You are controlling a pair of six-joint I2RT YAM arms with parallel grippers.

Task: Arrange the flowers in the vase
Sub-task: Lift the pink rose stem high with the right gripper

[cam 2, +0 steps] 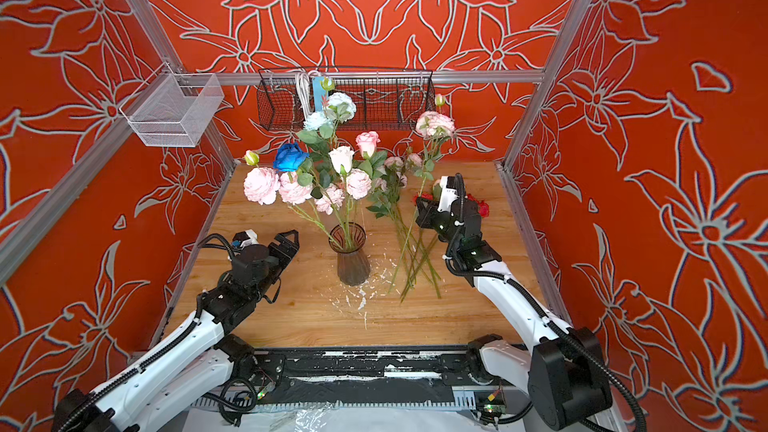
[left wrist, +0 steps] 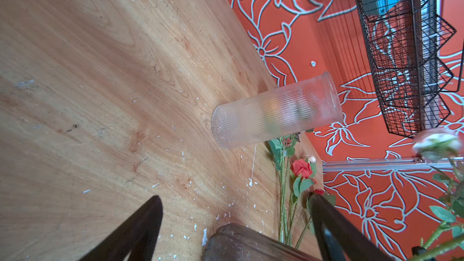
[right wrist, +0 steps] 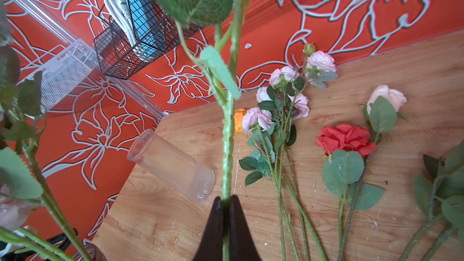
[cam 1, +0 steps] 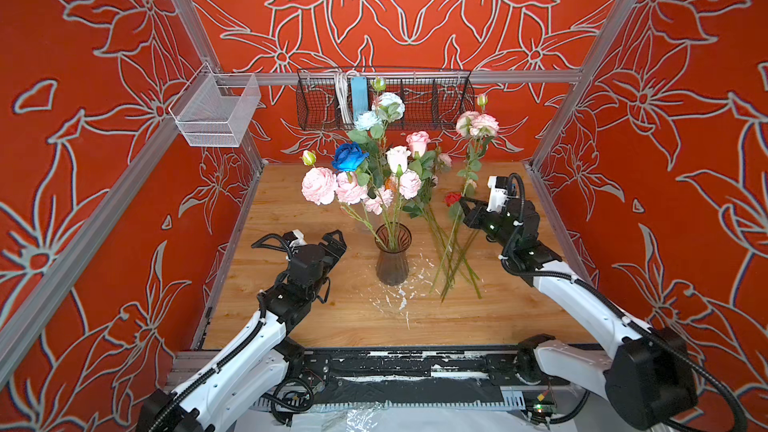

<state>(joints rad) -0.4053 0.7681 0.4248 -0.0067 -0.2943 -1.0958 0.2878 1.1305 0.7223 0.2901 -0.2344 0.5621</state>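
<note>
Because the mouth of the vase (cam 1: 392, 259) had to remain accessible, my left gripper (cam 1: 334, 239) stood just left of it, jaws spread wide and empty. I judged this a stand-by position from which I could steady the vase.

The vase stood upright near the middle of the table (cam 1: 291, 317). It held most of the flowers (cam 1: 398, 160): pale pink, white, light blue and one deep blue, fanned out above the rim.

To its right, the loose flowers (right wrist: 278, 121) lay flat on the table, heads toward the back wall and stems toward the front edge. A red rose (right wrist: 345, 141) lay among them.

Farthest right, my right gripper (right wrist: 227, 204) was clamped shut on the held stem (right wrist: 228, 146) of a pale pink spray (cam 1: 478, 124). It was kept roughly upright, blooms high. As I judged, this let the lower end be guided down into the vase.

Surroundings:
- A white mesh basket (cam 1: 216, 114) hung on the left rail.
- A clear ribbed glass (right wrist: 173, 164) stood on the table beyond the vase.
- A black wire basket (cam 1: 415, 101) hung on the back wall.

Obstructions: the vase mouth was crowded, and leaning stems and leaves stood between the held stem and the opening. The loose stems lay just beside the vase, on the approach from the right.
</note>
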